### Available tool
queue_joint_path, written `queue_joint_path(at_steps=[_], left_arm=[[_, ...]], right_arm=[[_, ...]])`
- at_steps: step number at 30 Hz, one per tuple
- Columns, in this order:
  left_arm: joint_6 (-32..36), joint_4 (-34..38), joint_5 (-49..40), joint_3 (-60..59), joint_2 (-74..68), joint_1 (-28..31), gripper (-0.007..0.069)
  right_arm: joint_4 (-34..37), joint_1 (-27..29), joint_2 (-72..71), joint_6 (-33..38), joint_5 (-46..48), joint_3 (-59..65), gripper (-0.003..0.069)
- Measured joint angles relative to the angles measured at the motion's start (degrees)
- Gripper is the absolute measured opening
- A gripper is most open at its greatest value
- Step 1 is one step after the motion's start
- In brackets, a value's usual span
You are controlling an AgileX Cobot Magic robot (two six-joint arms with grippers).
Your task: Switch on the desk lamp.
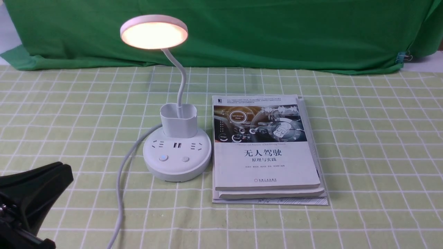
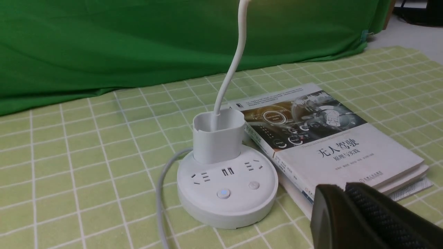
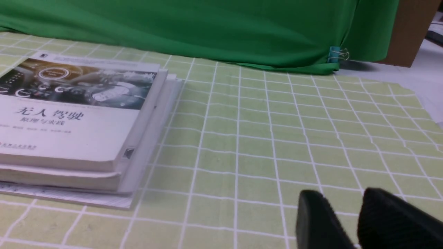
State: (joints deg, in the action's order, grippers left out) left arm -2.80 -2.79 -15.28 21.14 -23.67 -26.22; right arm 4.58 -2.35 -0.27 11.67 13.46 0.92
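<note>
The white desk lamp stands left of the table's middle. Its round disc head (image 1: 154, 33) glows warm. A bendy neck rises from the cup-like holder (image 1: 179, 120) on the round base (image 1: 193, 167). The base's left button (image 1: 163, 158) shows a small blue light, and the right button (image 1: 186, 159) is plain. The base (image 2: 207, 207) and the lit button (image 2: 223, 193) also show in the left wrist view. My left gripper (image 1: 64, 169) is shut and empty, near the front left, apart from the lamp; it also shows in its wrist view (image 2: 341, 188). My right gripper (image 3: 341, 197) is open and empty over bare cloth.
A stack of books (image 1: 266, 148) lies right beside the lamp base. It also shows in the right wrist view (image 3: 76, 117). The lamp's white cord (image 1: 121, 186) runs from the base to the front edge. A green backdrop cloth (image 1: 277, 31) hangs behind the checked tablecloth.
</note>
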Motion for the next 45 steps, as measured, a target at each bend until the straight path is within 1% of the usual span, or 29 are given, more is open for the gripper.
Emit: queue_joint_path(at_steps=[5,12,13,17,20,23,24,25,27,29,32,39,45], left_arm=[[0.2,-0.1,-0.1,0.0,0.0,0.0,0.0019],[2.4,-2.4,-0.1,-0.2,0.0,0.0,0.0019],[2.8,-3.8,0.8,-0.6,0.2,0.0,0.0019],[2.8,-5.1,1.4,-2.3,2.2,1.9,0.0019],[2.8,-4.8,0.8,-7.0,8.6,8.5,0.0019],[2.8,-3.5,1.2,-12.0,15.4,14.5,0.0019],[2.8,-2.5,1.8,-14.4,18.5,17.3,0.0019],[2.8,-2.3,1.9,-14.8,19.0,17.7,0.0019],[2.8,-1.3,2.6,-19.0,22.8,22.1,0.0019],[2.8,-1.1,2.2,-21.1,23.4,25.2,0.0019],[2.8,-1.4,1.9,-21.5,23.7,27.8,0.0019],[2.8,-1.7,2.0,-21.5,23.8,28.5,0.0019],[2.8,-1.7,2.0,-21.5,23.8,27.1,0.0019]], right_arm=[[0.0,0.0,0.0,0.0,0.0,0.0,0.0242],[0.0,0.0,0.0,0.0,0.0,0.0,0.0242],[0.0,0.0,0.0,0.0,0.0,0.0,0.0242],[0.0,0.0,0.0,0.0,0.0,0.0,0.0242],[0.0,0.0,0.0,0.0,0.0,0.0,0.0242],[0.0,0.0,0.0,0.0,0.0,0.0,0.0242],[0.0,0.0,0.0,0.0,0.0,0.0,0.0242],[0.0,0.0,0.0,0.0,0.0,0.0,0.0242],[0.0,0.0,0.0,0.0,0.0,0.0,0.0242],[0.0,0.0,0.0,0.0,-0.1,0.0,0.0242],[0.0,0.0,0.0,0.0,0.0,0.0,0.0242],[0.0,0.0,0.0,0.0,0.0,0.0,0.0242],[0.0,0.0,0.0,0.0,0.0,0.0,0.0242]])
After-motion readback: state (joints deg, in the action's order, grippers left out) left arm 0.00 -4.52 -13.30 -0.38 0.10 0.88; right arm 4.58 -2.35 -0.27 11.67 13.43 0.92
